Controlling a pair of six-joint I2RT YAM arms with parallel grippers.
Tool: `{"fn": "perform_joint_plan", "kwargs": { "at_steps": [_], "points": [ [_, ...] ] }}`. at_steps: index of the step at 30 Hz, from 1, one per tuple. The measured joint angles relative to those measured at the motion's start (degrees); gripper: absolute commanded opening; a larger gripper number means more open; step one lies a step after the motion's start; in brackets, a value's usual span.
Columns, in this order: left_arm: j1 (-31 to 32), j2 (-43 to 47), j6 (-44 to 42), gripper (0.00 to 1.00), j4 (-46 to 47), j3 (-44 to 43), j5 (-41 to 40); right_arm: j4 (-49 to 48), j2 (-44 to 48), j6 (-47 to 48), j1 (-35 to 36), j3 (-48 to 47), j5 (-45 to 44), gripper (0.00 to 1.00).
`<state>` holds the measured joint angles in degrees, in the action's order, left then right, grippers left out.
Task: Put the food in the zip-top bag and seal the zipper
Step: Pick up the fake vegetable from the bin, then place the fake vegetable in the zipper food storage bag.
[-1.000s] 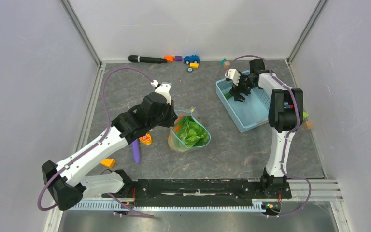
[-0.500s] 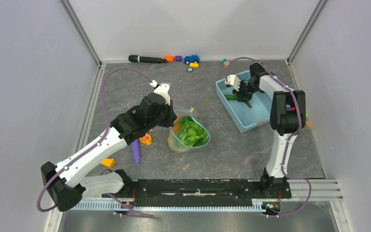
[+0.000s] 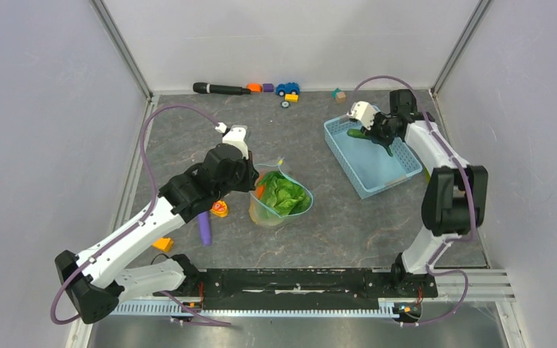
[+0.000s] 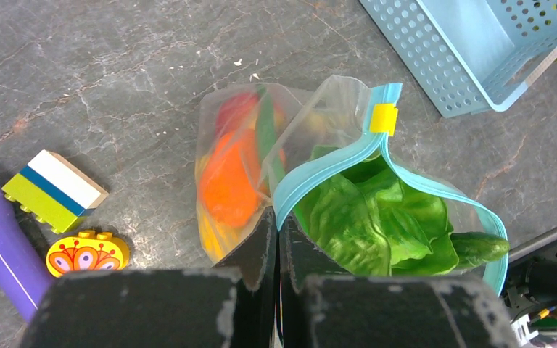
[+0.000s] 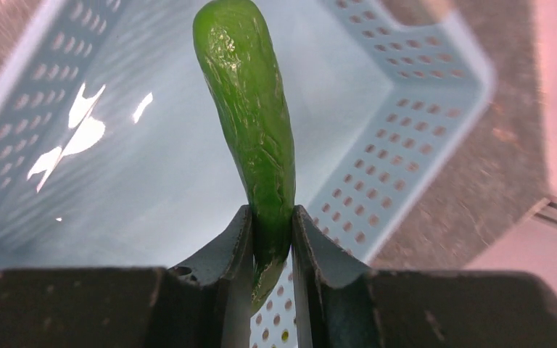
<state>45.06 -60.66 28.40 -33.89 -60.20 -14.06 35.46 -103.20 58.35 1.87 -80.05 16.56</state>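
Observation:
The zip-top bag stands open in mid-table, its clear wall facing the left wrist view. My left gripper is shut on its teal zipper at the mouth's near-left edge and holds that edge up. Inside lie green lettuce, an orange, a red fruit and a green pod. My right gripper is shut on the end of another long green pod. It holds this pod above the blue basket, at its far end.
A purple stick and small toy blocks lie left of the bag. Along the back wall lie a black microphone, a toy car and more blocks. The lattice basket's wall is under the right gripper.
My right gripper shut on the green pod in the basket and lifted it toward the basket's far end. The left arm shifted slightly, still holding the bag's edge.

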Motion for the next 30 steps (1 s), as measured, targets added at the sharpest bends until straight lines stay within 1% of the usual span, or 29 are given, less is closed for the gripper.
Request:
{"fn": "perform_joint_plan", "kwargs": {
  "at_steps": [1, 3, 5, 7, 9, 10, 12, 15, 17, 19, 22, 26, 30],
  "points": [
    [0.02, 0.24, 0.24, 0.03, -0.02, 0.04, -0.59, -0.37, 1.27, -0.66, 0.0, 0.48, 0.02, 0.05],
    [0.0, 0.68, 0.92, 0.03, 0.0, 0.17, -1.42, -2.93, 7.39, -5.68, 0.0, 2.6, 0.57, 0.0],
    [0.0, 1.05, 1.51, 0.03, 0.07, 0.44, -2.32, -5.99, 12.7, -10.88, 0.02, 4.44, 2.01, 0.0],
    [0.0, 1.27, 2.08, 0.02, 0.11, 0.72, -2.82, -11.26, 19.02, -18.4, 0.57, 7.87, 4.04, 0.0],
    [0.0, 1.42, 2.6, 0.02, 0.24, 0.94, -3.19, -15.23, 24.98, -24.44, 2.36, 11.13, 5.7, 0.0],
    [0.0, 1.49, 2.86, 0.02, 0.28, 1.09, -3.45, -16.46, 27.19, -26.6, 3.78, 12.22, 6.16, 0.0],
    [0.0, 1.66, 3.45, 0.02, 0.42, 1.36, -3.87, -19.21, 31.93, -32.3, 9.97, 14.36, 7.13, 0.0],
    [0.0, 2.03, 3.96, 0.02, 1.01, 1.84, -4.0, -21.2, 34.77, -39.69, 18.58, 14.95, 8.98, 0.0],
    [0.0, 2.45, 4.17, 0.02, 1.6, 2.47, -3.91, -21.59, 35.5, -44.5, 22.77, 15.08, 9.2, 0.0],
    [0.0, 2.95, 4.37, 0.02, 2.29, 3.32, -3.89, -20.9, 35.54, -47.74, 26.64, 15.1, 6.82, 0.0],
    [0.0, 3.21, 4.52, 0.03, 2.84, 3.69, -3.89, -17.49, 35.52, -51.08, 34.03, 15.1, -1.29, 0.0],
    [0.0, 3.93, 5.05, 0.03, 3.5, 4.17, -3.85, -13.16, 35.52, -53.55, 43.76, 15.06, -9.57, 0.0],
    [0.0, 4.17, 5.05, 0.03, 4.39, 4.35, -2.95, -7.52, 34.56, -57.16, 52.35, 13.84, -14.82, 0.0]
  ]
}}
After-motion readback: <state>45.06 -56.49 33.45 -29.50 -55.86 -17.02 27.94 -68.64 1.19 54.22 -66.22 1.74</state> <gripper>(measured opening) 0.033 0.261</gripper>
